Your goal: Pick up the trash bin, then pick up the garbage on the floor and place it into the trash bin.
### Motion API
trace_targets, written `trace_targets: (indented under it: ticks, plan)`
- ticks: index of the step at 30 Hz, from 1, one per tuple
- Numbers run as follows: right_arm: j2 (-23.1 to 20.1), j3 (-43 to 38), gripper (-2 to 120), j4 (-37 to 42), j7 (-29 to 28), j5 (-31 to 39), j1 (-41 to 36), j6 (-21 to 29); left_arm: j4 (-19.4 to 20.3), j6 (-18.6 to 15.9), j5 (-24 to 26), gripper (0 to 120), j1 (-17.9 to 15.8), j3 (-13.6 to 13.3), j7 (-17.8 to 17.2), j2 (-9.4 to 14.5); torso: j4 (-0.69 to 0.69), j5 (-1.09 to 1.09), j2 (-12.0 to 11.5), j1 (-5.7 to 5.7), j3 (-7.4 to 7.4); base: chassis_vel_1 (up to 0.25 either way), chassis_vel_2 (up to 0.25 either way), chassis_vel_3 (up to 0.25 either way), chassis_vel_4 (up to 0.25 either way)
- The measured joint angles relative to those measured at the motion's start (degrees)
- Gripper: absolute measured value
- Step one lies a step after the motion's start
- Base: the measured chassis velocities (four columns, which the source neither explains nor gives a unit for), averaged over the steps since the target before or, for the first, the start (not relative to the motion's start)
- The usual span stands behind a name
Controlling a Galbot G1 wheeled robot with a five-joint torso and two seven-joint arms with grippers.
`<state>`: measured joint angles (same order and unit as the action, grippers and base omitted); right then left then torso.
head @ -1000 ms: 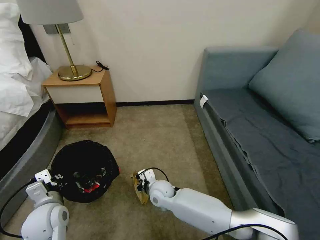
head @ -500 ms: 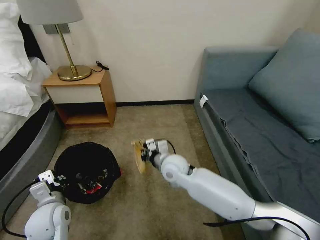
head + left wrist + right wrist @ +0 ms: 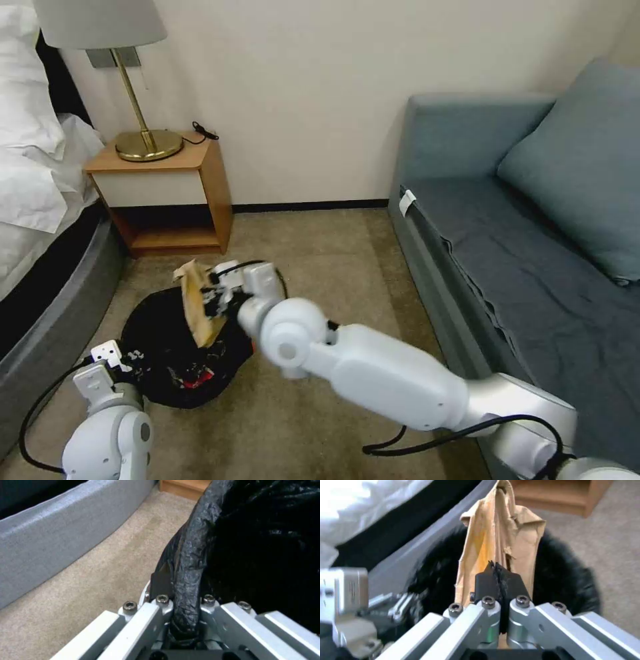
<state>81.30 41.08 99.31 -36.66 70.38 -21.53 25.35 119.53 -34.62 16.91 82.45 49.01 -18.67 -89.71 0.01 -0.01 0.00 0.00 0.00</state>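
Right hand (image 3: pixel 212 301) clamping gold-brown wrapper (image 3: pixel 197 308) above trash bin (image 3: pixel 167 347), left hand (image 3: pixel 181 605) pinching its rim.

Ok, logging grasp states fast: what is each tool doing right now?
Left tool: shut on the trash bin, gripping its bag-covered rim.
Right tool: shut on the gold-brown wrapper, held over the bin.
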Motion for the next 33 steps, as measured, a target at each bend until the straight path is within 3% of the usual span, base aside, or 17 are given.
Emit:
trace_targets:
  ticks: [6,16,19,20,23,24,26,33]
  plan:
    - [0.73,3.14,1,-0.16,-0.02,-2.06,-1.62,-0.76,0.3,-0.04,0.02,2,-0.03,-0.05,-0.01,-0.37,0.0,0.0,0.0,0.0,0.0,0.0,0.0,0.0,0.0]
    - [-0.8,2.89,38,1.17,0.74,-3.97,-2.87,-1.13,0.66,-0.48,1.35,2,-0.11,-0.14,-0.65,-0.68,-0.01,0.01,0.0,0.0,0.0,0.0,0.0,0.0,0.0]
    - [-2.0,1.18,53,2.6,0.84,-4.98,-2.51,-1.41,0.84,-1.79,6.33,2,-0.15,-0.23,-3.57,-0.58,-0.01,0.02,0.0,0.0,0.0,0.0,0.0,0.0,0.0]
    - [-2.0,1.18,53,2.6,0.84,-4.98,-2.51,-1.41,0.84,-1.79,6.33,2,-0.15,-0.23,-3.57,-0.58,-0.01,0.02,0.0,0.0,0.0,0.0,0.0,0.0,0.0]
    - [-3.65,-0.9,66,4.35,0.96,-5.18,-1.93,-1.53,0.97,-4.14,17.74,2,-0.83,-0.18,-10.26,0.01,-0.01,0.01,0.0,0.0,0.0,0.0,0.0,0.0,0.0]
    - [-3.65,-0.9,66,4.35,0.96,-5.18,-1.93,-1.53,0.97,-4.14,17.74,2,-0.83,-0.18,-10.26,0.01,-0.01,0.01,0.0,0.0,0.0,0.0,0.0,0.0,0.0]
    - [-4.56,-2.19,78,5.32,1.05,-5.3,-1.99,-1.56,0.2,-5.09,24.93,2,-1.34,0.16,-14.73,0.47,-0.01,0.02,0.0,0.0,0.0,0.0,0.0,0.0,0.0]
    - [-5.67,-4.38,99,6.21,1.42,-6.34,-3.47,-1.77,-2.28,-6.37,32.94,2,-2.42,0.77,-21.45,1.24,-0.01,0.01,0.0,0.0,0.0,0.0,0.0,0.0,0.0]
